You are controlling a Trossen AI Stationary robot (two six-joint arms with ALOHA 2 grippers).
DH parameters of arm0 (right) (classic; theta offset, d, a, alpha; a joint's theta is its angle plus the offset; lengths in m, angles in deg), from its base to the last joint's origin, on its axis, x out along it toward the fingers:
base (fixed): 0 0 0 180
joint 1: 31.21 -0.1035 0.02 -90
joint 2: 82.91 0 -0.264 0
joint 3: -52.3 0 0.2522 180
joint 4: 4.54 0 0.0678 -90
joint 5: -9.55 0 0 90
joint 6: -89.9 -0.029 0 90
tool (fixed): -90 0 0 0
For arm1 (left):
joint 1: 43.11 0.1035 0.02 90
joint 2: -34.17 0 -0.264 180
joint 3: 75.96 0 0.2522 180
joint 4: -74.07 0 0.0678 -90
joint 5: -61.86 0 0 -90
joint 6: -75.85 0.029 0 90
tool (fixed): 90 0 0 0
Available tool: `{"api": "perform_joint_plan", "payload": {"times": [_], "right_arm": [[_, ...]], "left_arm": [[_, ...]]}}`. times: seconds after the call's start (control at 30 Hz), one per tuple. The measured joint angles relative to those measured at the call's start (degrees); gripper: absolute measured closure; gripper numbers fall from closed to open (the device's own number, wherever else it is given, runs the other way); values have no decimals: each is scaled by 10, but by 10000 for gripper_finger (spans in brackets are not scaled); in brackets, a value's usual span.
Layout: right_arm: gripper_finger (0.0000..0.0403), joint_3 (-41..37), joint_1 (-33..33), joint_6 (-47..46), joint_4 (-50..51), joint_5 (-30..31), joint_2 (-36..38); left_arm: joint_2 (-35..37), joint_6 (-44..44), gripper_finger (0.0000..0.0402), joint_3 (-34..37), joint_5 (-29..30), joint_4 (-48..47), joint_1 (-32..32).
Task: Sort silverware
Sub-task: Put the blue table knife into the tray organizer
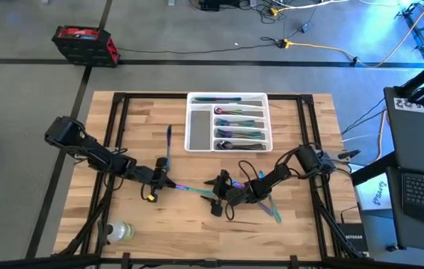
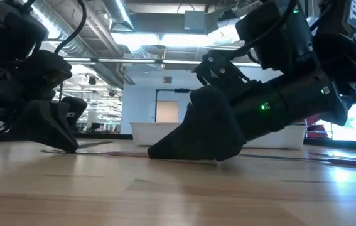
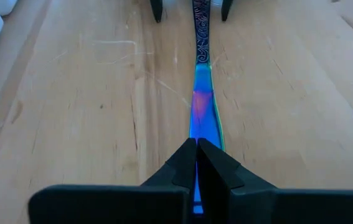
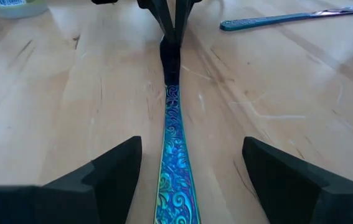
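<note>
One slim piece of iridescent silverware [image 1: 193, 190] lies on the wooden table between my two grippers. Its smooth blue-pink end [image 3: 202, 106] points to the left gripper. Its patterned blue-teal handle [image 4: 175, 143] points to the right gripper. My left gripper [image 1: 163, 181] [image 3: 196, 149] is shut on the smooth end. My right gripper [image 1: 219, 196] [image 4: 192, 158] is open and low over the table. Its two fingers stand on either side of the handle without touching it. More silverware lies in the white tray [image 1: 197, 123] at the far side. My left gripper pinches the piece's smooth blue-pink end [image 3: 204, 134] between its two shut fingers. It comes from the table's left, slanting down, with the fingers lying along the piece. The rest of the piece runs low along the tabletop toward the right gripper.
A loose blue piece [image 1: 168, 138] [image 4: 288, 18] lies on the table left of the tray. A teal one [image 1: 270, 211] lies under the right arm. A clear bottle [image 1: 120, 232] rests near the near left corner. Bare wood shows along the table's near edge.
</note>
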Motion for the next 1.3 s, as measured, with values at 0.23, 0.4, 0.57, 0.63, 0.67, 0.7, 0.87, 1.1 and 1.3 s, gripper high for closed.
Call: {"api": "perform_joint_plan", "payload": {"times": [0.23,0.4,0.57,0.63,0.67,0.7,0.87,1.1,1.3], "right_arm": [[141,2,-2,15,-76,8,-45],[180,1,-9,26,-93,15,-61],[236,2,-12,40,-84,-3,-61],[250,2,-12,43,-83,-9,-61],[254,2,-11,44,-83,-18,-61],[256,2,-11,46,-83,-27,-61],[260,1,-11,47,-72,-37,-60],[260,2,-12,38,-65,-21,-60],[260,2,-12,33,-59,-19,-59]], "left_arm": [[0,-10,402,0,0,-11,0],[0,-22,402,1,-1,-13,0],[-1,-24,402,1,-1,-14,0],[-1,-24,402,1,-1,-15,0],[-1,-25,402,1,-1,-15,0],[-1,-27,402,1,-1,-15,0],[-1,-29,402,1,0,-15,0],[-1,-33,402,1,0,-15,0],[-1,-39,402,2,2,-15,0]]}}
